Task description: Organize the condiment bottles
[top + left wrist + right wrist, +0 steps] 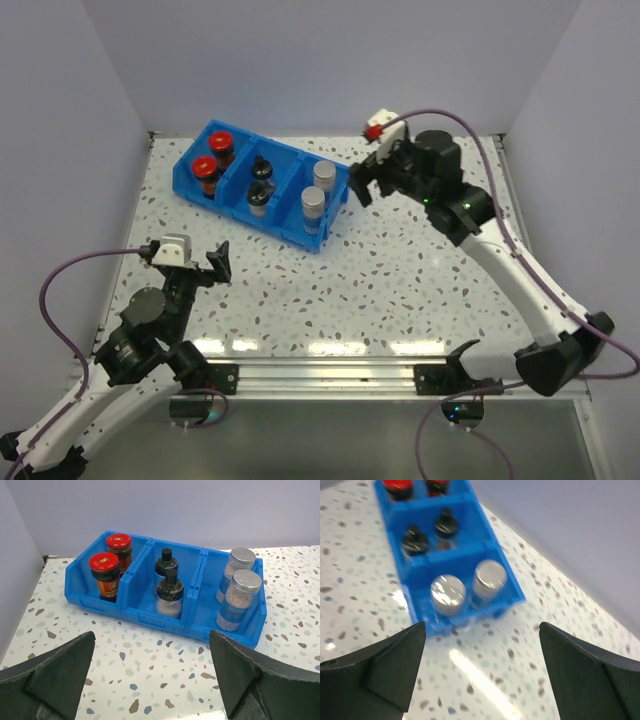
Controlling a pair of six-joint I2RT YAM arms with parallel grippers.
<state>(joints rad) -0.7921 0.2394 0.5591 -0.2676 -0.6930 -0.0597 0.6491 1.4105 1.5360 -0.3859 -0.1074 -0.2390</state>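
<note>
Seemingly sorted, all six jars stand in the bin, which sits on the far part of the table, left of centre. Seen from the left wrist, two red-capped jars fill the left compartment, two black-capped jars the middle and two silver-capped jars the right, each pair one behind the other. The left gripper hangs raised and near, well apart from the bin, fingers spread wide and empty. The right gripper hovers by the bin's right end, likewise spread with nothing between its fingers.

These jars look like glass: stiff, smooth, probably slippery and breakable, the dark-filled red-capped ones likely heaviest. Each pair stands close, so I judge the cap or neck, taken from above, the best hold. The front jars partly hide the rear ones, and the labels are unreadable. The right wrist view is blurred and cuts off the red caps. Whether paired jars touch I cannot tell.
</note>
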